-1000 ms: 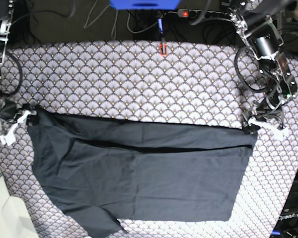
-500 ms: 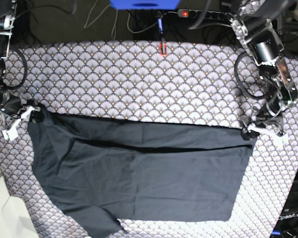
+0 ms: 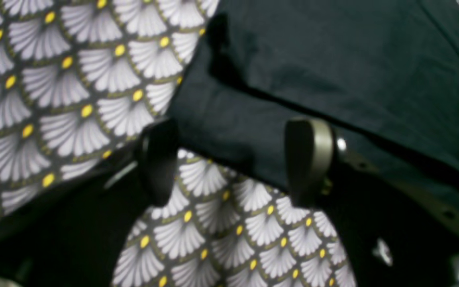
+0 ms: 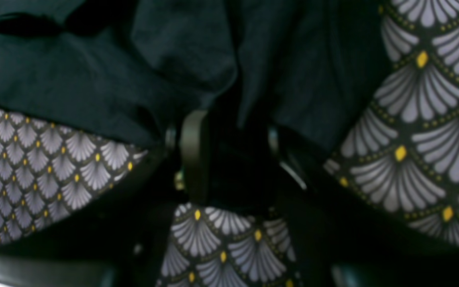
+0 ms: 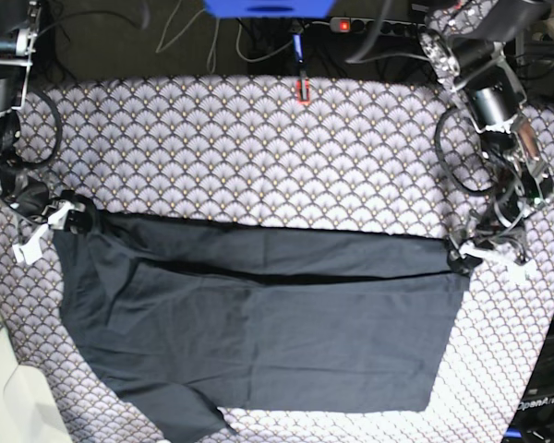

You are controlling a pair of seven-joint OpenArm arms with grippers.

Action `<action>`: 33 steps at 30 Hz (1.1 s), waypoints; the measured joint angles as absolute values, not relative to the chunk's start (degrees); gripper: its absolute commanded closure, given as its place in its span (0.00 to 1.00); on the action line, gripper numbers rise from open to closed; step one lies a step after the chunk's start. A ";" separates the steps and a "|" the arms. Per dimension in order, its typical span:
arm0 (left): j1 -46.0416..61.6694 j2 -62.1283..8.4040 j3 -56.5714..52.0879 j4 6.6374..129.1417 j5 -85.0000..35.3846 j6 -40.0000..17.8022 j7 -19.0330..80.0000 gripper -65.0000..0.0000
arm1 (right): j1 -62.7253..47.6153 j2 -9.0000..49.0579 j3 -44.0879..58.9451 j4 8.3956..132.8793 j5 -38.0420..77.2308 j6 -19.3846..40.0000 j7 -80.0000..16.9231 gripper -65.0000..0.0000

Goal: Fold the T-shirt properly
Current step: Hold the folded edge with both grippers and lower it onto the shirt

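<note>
The dark T-shirt (image 5: 258, 323) lies spread on the scallop-patterned tablecloth (image 5: 258, 148), its far half folded towards me along a crease across the middle. One sleeve sticks out at the far right. My left gripper (image 5: 468, 254) is low at the shirt's near left corner. In the left wrist view the left gripper (image 3: 233, 159) is open, its fingers (image 3: 309, 159) straddling the shirt's edge (image 3: 333, 59). My right gripper (image 5: 74, 220) is at the near right corner. In the right wrist view the right gripper (image 4: 235, 155) has bunched shirt fabric (image 4: 94, 79) between its part-open fingers (image 4: 193, 155).
A small red-and-black object (image 5: 302, 89) sits at the table's near edge. Cables and a power strip (image 5: 351, 25) lie on my side of the table. The table's left edge is close to the left arm, and its right edge is close to the right arm.
My right gripper moved left into the shirt's near right corner and bunched it. My left gripper moved forward and right onto the near left corner.
</note>
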State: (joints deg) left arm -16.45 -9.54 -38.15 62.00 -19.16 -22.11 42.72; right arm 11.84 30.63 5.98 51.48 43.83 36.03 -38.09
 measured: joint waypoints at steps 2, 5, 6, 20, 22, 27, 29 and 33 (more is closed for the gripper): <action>-16.88 -9.54 -38.15 61.84 -17.58 -22.11 42.63 0.37 | 11.86 30.63 5.98 51.48 43.86 36.01 -38.11 0.69; -17.69 -9.52 -38.15 61.84 -12.60 -22.11 42.46 0.37 | 11.86 30.63 5.98 51.48 43.83 36.01 -38.09 0.69; -17.96 -9.54 -38.15 61.80 -10.85 -22.06 42.68 0.37 | 11.86 30.63 5.98 51.48 43.83 36.01 -38.09 0.69; -18.15 -7.97 -38.15 60.93 -5.78 -22.13 37.82 0.37 | 11.84 30.63 5.98 51.48 43.88 36.01 -38.09 0.69; -18.37 -7.97 -38.13 58.37 -5.78 -22.13 37.28 0.37 | 11.86 30.63 5.98 51.48 43.88 36.01 -38.11 0.69; -20.69 -8.88 -38.19 53.23 -6.09 -22.11 36.53 0.37 | 11.79 30.65 5.98 51.48 43.92 36.03 -38.11 0.69; -20.58 -8.67 -38.15 53.08 -6.07 -22.11 35.64 0.37 | 11.86 30.76 5.98 51.48 43.88 36.03 -38.46 0.69; -20.45 -8.84 -38.15 52.95 -6.20 -22.15 35.75 0.37 | 11.46 30.76 5.98 51.57 44.16 36.03 -37.89 0.69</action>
State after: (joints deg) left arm -20.45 -8.84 -38.15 52.95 -6.20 -22.15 35.75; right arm 11.46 30.76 5.98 51.57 44.16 36.03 -37.89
